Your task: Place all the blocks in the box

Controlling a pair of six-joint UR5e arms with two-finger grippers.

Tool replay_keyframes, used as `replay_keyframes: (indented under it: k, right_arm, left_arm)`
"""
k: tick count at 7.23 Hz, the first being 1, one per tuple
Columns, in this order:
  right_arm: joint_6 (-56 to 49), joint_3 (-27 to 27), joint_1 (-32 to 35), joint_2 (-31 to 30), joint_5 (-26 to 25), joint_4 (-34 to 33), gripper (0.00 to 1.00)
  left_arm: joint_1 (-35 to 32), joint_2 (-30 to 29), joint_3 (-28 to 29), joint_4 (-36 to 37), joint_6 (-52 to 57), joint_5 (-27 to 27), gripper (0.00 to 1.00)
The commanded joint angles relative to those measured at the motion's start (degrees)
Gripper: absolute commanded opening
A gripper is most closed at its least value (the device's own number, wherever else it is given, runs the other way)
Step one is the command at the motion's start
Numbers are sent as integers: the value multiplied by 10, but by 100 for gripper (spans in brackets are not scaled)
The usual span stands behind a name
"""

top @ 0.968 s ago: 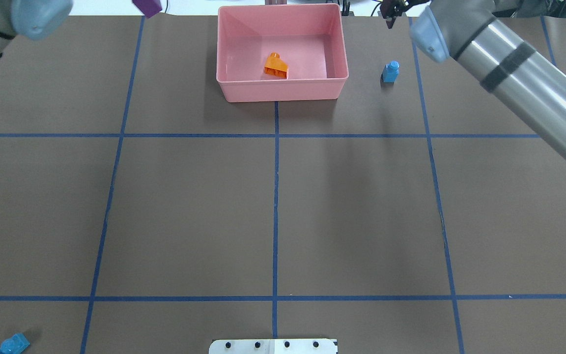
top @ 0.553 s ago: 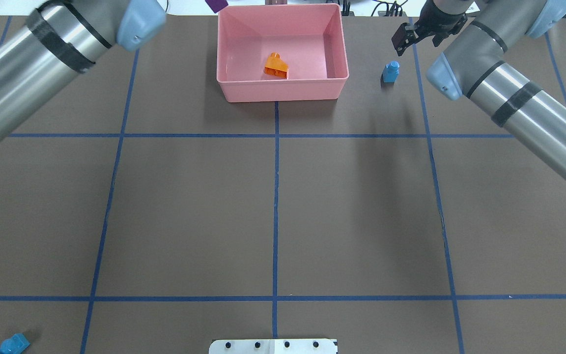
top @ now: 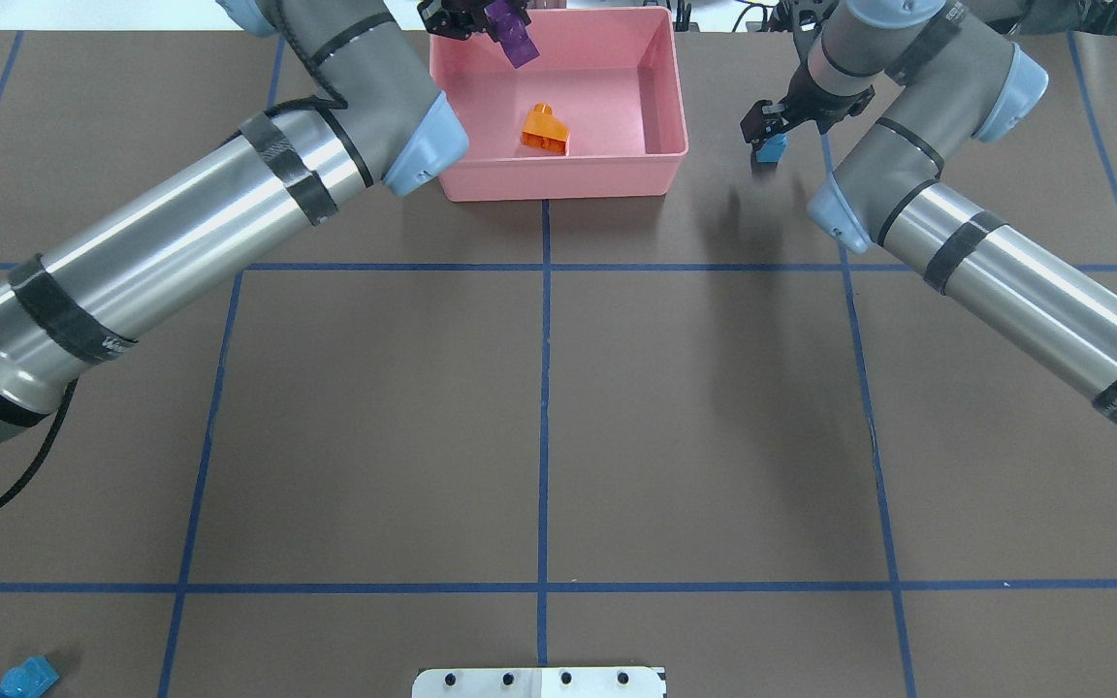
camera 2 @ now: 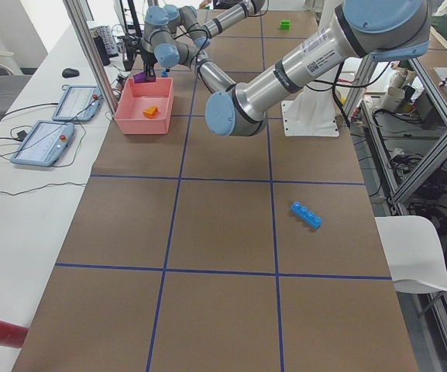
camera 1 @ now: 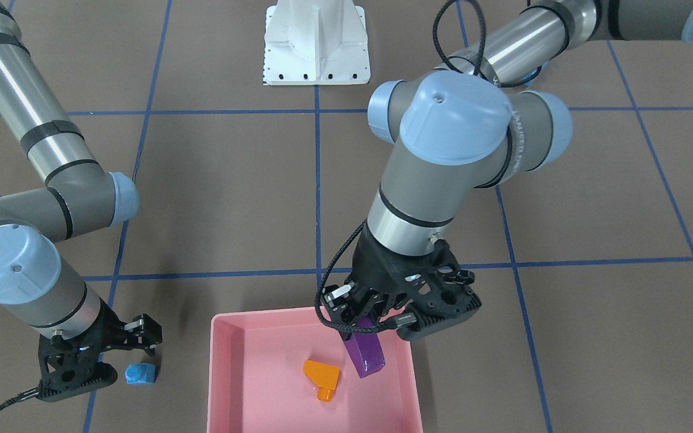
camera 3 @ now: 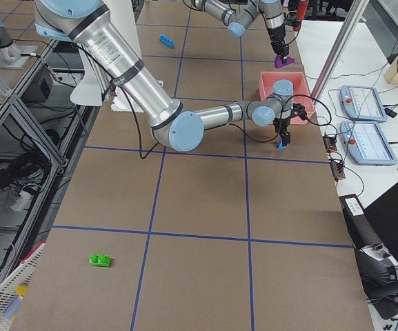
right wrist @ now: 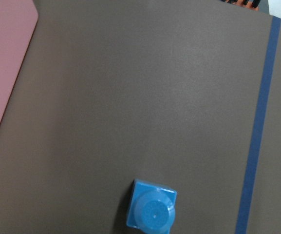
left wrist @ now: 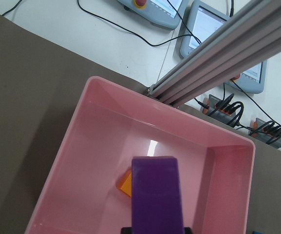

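My left gripper (camera 1: 363, 332) is shut on the purple sloped brick (camera 1: 366, 356) and holds it above the pink box (camera 1: 221, 385), near the box's far side; the brick also shows in the left wrist view (left wrist: 156, 195) and overhead (top: 517, 44). An orange sloped brick (camera 1: 322, 376) lies inside the box. My right gripper (camera 1: 132, 361) is open and hangs just over the small blue one-stud brick (camera 1: 141, 374), which stands on the table right of the box (top: 770, 147) and sits low in the right wrist view (right wrist: 152, 210).
A long blue four-stud brick (camera 2: 306, 215) lies on the near left part of the table (top: 20, 679). A green two-stud brick (camera 3: 101, 261) lies far off on my right side. The white robot base (camera 1: 316, 42) stands at the table's near edge.
My left arm has swung right, carrying the purple brick from left of the box to over the box. My right gripper has moved down and closer, to just over the small blue brick.
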Motion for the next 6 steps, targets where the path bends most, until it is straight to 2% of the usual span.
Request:
replay_keyframes:
  k: [1, 4, 5, 6]
  right_arm:
    - [2, -33, -7, 14, -5, 4, 99]
    - [2, -53, -7, 16, -11, 4, 91]
    - [2, -56, -7, 20, -12, 4, 85]
    - [2, -59, -7, 26, -12, 4, 85]
  left_arm:
    - [29, -30, 86, -53, -6, 61, 0]
    - [39, -42, 154, -101, -6, 87, 1]
    - [43, -43, 159, -101, 1, 89, 99]
    - [53, -43, 159, -102, 1, 112, 100]
